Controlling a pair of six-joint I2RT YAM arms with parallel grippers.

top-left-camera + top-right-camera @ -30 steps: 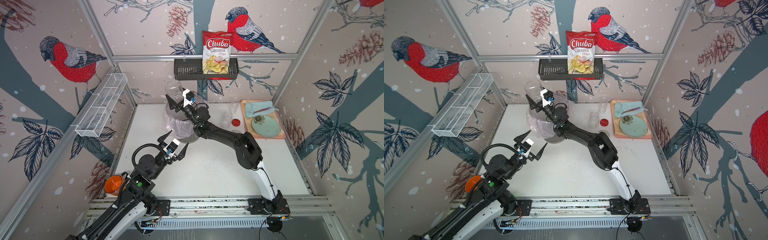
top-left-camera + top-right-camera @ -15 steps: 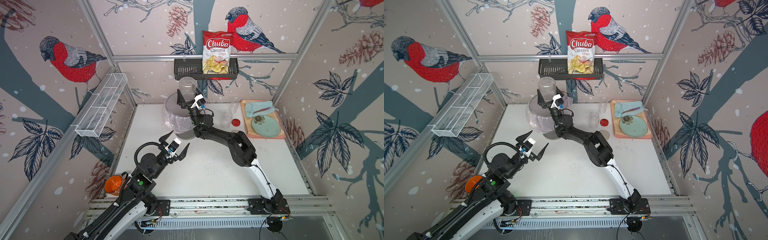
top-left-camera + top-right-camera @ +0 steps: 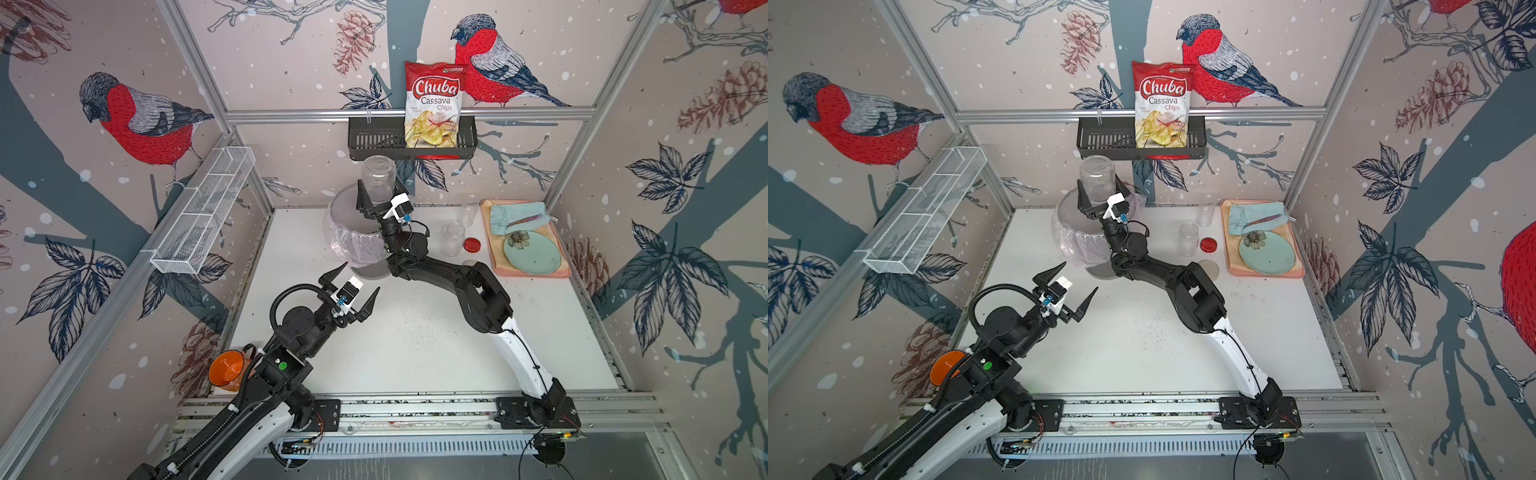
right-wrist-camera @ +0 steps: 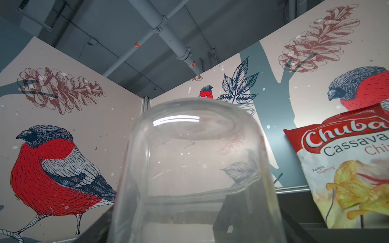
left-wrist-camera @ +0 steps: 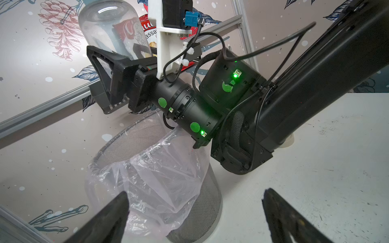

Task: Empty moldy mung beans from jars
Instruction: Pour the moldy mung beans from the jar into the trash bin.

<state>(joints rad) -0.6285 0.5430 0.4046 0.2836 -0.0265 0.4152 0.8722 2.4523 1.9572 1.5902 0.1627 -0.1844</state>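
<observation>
**Right fingers** (image 3: pixel 362 200): closed on the sides of the upturned jar (image 3: pixel 378 176), which is lidless, bottom up and mouth down, raised over the bin (image 3: pixel 337 216) towards its rear rim. In the right wrist view the glass is clear right through, with nothing inside.

**Left fingers** (image 3: pixel 371 300): spread wide and holding nothing. They hover above the desk (image 3: pixel 415 361) on the near side of the bin, well apart from every jar.

**Bin:** grey mesh with a clear plastic liner (image 5: pixel 164 178). No view shows its inside well enough to tell what it holds.

**Two standing jars** (image 3: pixel 452 240) (image 3: pixel 469 212): upright on the desk between the bin and the tray (image 3: pixel 528 275). Both are lidless and both look clear and empty.

**Lids:** the red lid (image 3: pixel 472 245) lies just beside the nearer standing jar. The beige lid (image 3: pixel 1208 269) lies flat on the desk, close to the right arm.

**Mung beans:** none visible in any jar, so presumably they are already in the bin. Dark specks (image 3: pixel 419 332) dot the desk in front of the right arm; whether they are spilled grains cannot be told.

**Status, judged:** all three jars appear emptied, and the tipping of the last one looks finished or nearly so. What seems to remain is setting the upturned jar back upright on the desk.
</observation>
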